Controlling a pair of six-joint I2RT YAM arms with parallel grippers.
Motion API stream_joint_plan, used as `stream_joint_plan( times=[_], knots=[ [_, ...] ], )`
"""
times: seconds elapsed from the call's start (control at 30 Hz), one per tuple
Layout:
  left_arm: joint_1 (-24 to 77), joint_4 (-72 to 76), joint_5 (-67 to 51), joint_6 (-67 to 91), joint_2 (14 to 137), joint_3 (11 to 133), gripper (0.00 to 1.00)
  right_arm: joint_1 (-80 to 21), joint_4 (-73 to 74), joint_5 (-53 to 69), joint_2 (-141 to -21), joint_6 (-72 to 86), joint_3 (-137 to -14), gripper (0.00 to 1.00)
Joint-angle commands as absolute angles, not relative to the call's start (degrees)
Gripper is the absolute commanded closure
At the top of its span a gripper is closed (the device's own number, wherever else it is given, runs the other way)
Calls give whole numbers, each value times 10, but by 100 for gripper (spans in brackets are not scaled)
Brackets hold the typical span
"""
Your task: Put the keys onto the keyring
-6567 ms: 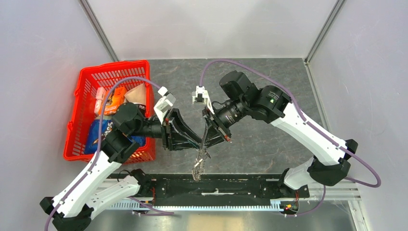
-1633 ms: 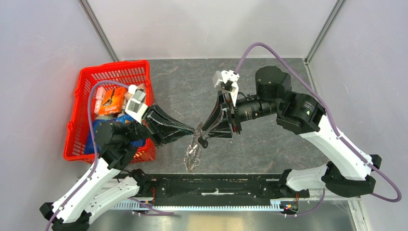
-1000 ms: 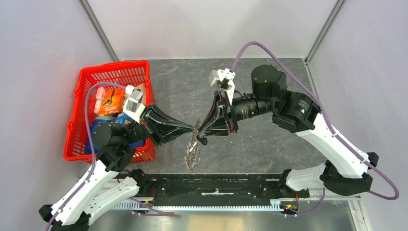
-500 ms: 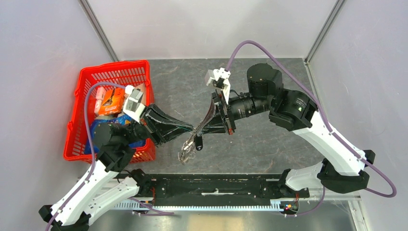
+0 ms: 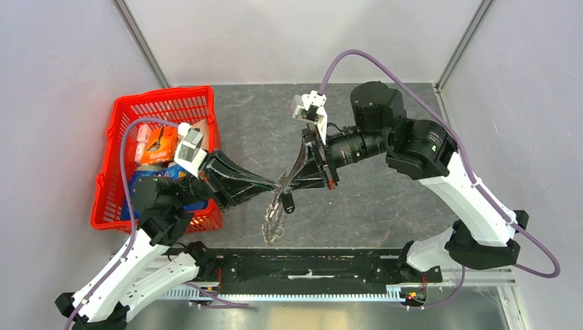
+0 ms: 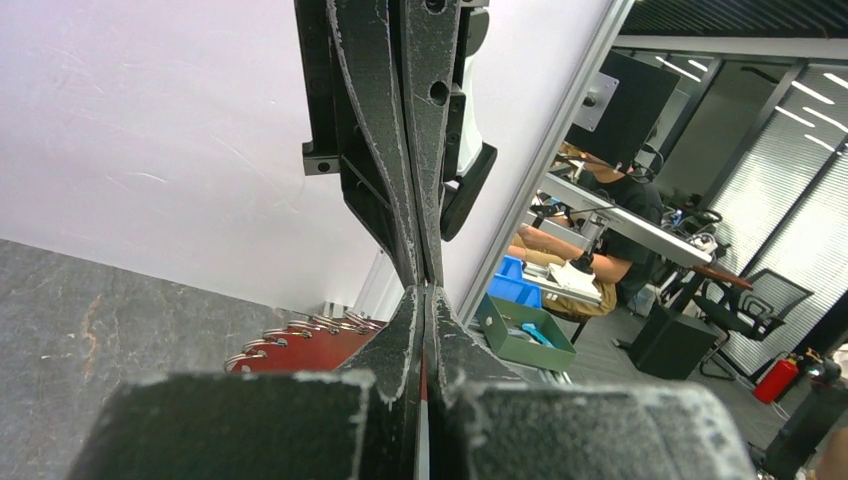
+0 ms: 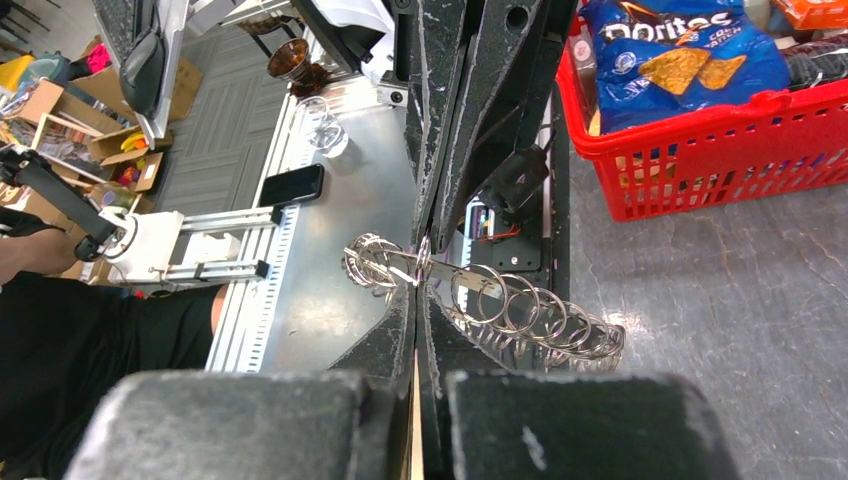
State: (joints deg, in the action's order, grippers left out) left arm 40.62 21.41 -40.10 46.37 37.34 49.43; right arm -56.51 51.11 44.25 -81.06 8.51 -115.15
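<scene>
My left gripper [image 5: 274, 187] and right gripper [image 5: 284, 184] meet tip to tip in mid-air, both pinched shut, so each blocks the other's way ahead. Straight below the tips hangs the keyring [image 5: 273, 221], with the black key [image 5: 288, 203] just beside it under my right tool; I see no straight drop there. Behind my left tool the red basket [image 5: 112, 148] sits close against the arm. Past both tools, away from the bases, the table [image 5: 254, 117] lies open to the walls. Toward the bases runs the black rail [image 5: 330, 265].
</scene>
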Motion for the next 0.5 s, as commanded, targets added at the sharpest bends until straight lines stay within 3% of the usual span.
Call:
stream_joint_plan(
  times=[0.0, 0.47],
  knots=[
    [407, 220, -429, 446, 373, 506, 98, -566, 519, 476, -822, 81, -1211, 100],
    [407, 224, -460, 440, 367, 507, 98, -566, 606, 494, -878, 90, -1306, 100]
  ],
)
